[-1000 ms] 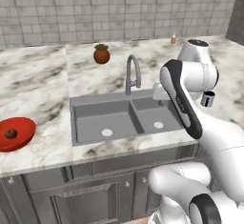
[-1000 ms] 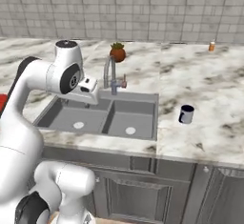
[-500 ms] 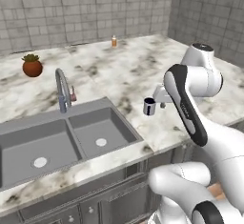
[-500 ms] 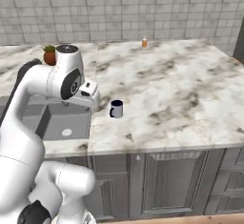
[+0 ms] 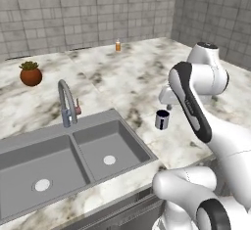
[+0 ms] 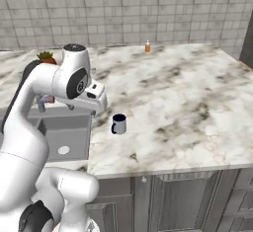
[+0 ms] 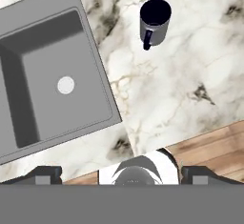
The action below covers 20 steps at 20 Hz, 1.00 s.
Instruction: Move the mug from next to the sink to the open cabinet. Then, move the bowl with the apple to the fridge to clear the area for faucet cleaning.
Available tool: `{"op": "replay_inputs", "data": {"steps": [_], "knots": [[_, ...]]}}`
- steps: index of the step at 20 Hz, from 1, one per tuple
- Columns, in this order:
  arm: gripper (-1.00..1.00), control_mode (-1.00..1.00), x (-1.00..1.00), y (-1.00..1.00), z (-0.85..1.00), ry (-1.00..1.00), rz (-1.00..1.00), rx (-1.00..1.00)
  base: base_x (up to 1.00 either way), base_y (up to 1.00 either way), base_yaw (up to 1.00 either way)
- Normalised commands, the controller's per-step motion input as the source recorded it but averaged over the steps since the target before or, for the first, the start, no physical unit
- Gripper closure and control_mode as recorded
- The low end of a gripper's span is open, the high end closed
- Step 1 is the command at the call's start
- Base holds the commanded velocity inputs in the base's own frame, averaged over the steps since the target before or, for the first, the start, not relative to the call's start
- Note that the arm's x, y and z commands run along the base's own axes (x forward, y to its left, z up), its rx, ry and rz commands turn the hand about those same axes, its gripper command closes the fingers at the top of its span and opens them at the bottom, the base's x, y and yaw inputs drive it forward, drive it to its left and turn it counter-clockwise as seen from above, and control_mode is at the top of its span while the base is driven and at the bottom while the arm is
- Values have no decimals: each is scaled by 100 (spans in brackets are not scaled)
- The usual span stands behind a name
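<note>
mug (image 5: 162,119) on counter (image 6: 197,102) — right of sink (image 5: 68,160) | faucet (image 5: 67,103) behind sink

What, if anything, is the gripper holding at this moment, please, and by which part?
Nothing is held. The gripper has its fingers spread wide with only counter and floor between them, and the mug stands alone on the marble counter beside the sink.

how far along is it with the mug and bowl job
Nothing looks done yet. The mug stands upright on the marble counter beside the sink, apart from the gripper, which holds nothing. In hand: lining up over the mug. Left: grasping it, placing it in the cabinet, then the whole bowl-to-fridge step.
</note>
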Motion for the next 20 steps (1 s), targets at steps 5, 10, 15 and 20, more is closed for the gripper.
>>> {"op": "replay_inputs", "data": {"steps": [5,10,15,20], "knots": [[-100,-100,0,-30,-87,2,-31,-5,0,0,0],[-100,-100,57,0,-70,-12,-25,-11,0,0,0],[-100,-100,100,0,-23,-2,-22,-1,0,0,0],[-100,-100,94,1,-9,2,-15,0,0,0,0]]}}
